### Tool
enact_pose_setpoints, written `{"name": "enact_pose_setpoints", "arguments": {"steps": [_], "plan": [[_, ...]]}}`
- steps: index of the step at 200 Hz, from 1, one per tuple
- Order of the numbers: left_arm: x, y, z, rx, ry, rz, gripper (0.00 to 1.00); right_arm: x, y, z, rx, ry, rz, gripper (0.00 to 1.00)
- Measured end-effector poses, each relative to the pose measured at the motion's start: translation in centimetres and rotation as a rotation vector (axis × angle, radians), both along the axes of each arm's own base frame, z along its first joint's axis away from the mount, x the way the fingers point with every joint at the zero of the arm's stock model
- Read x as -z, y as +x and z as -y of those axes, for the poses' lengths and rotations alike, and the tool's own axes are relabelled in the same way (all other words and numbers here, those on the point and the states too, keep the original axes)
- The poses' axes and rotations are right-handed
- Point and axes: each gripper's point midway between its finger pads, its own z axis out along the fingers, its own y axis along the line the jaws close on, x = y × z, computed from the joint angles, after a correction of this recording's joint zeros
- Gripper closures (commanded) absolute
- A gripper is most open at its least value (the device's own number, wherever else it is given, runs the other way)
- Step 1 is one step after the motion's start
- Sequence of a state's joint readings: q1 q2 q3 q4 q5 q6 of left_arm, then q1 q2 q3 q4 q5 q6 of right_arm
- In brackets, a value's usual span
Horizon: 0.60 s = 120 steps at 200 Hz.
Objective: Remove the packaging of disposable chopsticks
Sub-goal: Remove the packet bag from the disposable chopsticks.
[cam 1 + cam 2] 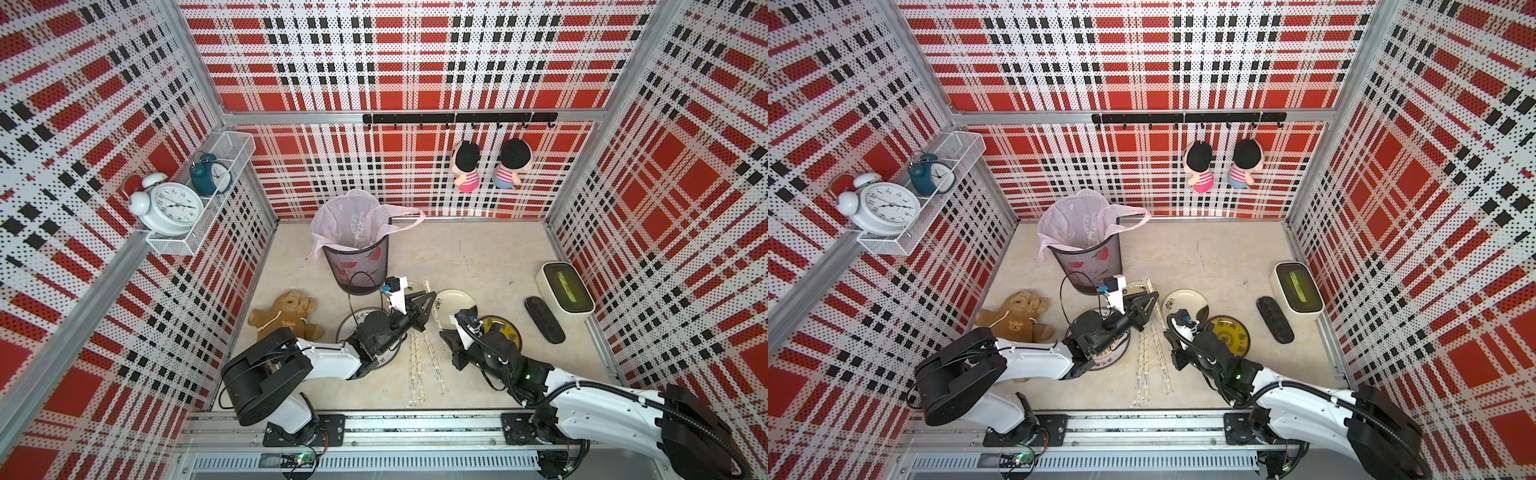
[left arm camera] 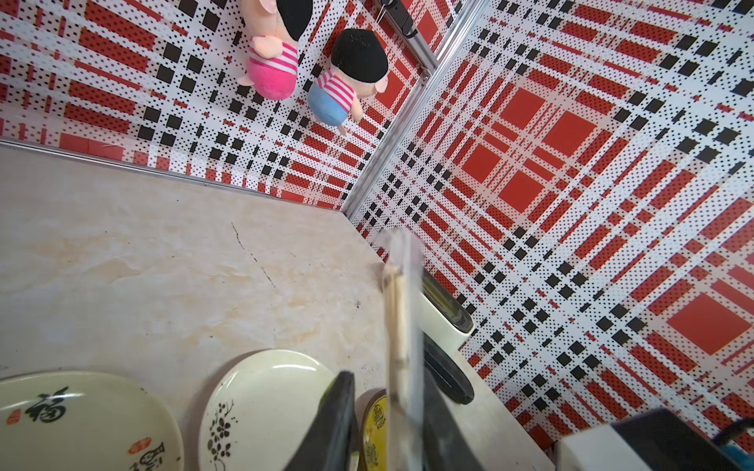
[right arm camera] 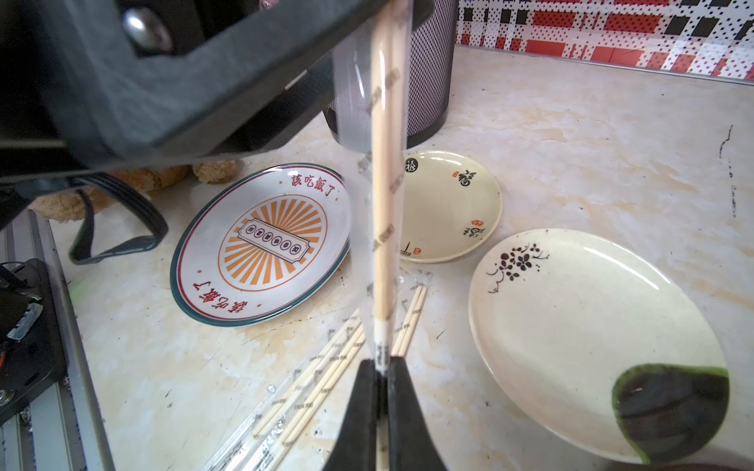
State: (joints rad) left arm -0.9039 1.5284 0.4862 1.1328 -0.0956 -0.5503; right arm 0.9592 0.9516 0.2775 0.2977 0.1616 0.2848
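A wrapped pair of disposable chopsticks (image 3: 381, 204) hangs above the table in its clear packaging (image 2: 402, 326). My right gripper (image 3: 381, 379) is shut on one end of it; in both top views this gripper (image 1: 442, 332) (image 1: 1168, 333) sits beside the yellow plate. My left gripper (image 2: 387, 407) straddles the other end of the sleeve. One finger (image 2: 334, 420) stands clear of the plastic, the other lies against it. In both top views the left gripper (image 1: 430, 301) (image 1: 1152, 301) is near the bin. Several more wrapped pairs (image 1: 417, 365) (image 1: 1144, 365) (image 3: 326, 375) lie on the table.
A mesh bin (image 1: 361, 270) with a pink liner stands behind the left arm. Plates lie around: a flower-print one (image 1: 455, 301), a yellow one (image 1: 505, 332), a sunburst one (image 3: 261, 240). A teddy (image 1: 286, 316) is at the left, a black oblong (image 1: 544, 320) and white box (image 1: 565, 291) at the right.
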Motion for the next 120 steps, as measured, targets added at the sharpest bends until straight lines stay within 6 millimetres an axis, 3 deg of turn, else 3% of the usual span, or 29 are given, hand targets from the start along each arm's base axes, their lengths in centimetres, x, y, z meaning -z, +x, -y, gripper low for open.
{"name": "enact_pose_setpoints", "arguments": {"steps": [30, 70, 84, 105, 120], "plan": [[-0.7, 0.0, 0.3, 0.010, -0.015, 0.009, 1.00, -0.3, 0.1, -0.1, 0.000, 0.008, 0.010, 1.00], [-1.1, -0.3, 0.8, 0.022, -0.022, 0.015, 1.00, -0.3, 0.1, -0.1, -0.002, 0.032, 0.027, 0.99], [-1.0, -0.3, 0.8, 0.022, -0.016, 0.015, 1.00, -0.1, 0.0, 0.0, -0.002, 0.043, 0.033, 0.51], [-0.8, -0.3, 0.8, 0.018, 0.000, 0.019, 1.00, 0.0, -0.1, 0.2, -0.001, 0.054, 0.042, 0.02], [-0.7, -0.3, 0.9, 0.019, 0.023, 0.031, 1.00, -0.7, 0.0, 0.5, 0.006, 0.080, 0.064, 0.00]]}}
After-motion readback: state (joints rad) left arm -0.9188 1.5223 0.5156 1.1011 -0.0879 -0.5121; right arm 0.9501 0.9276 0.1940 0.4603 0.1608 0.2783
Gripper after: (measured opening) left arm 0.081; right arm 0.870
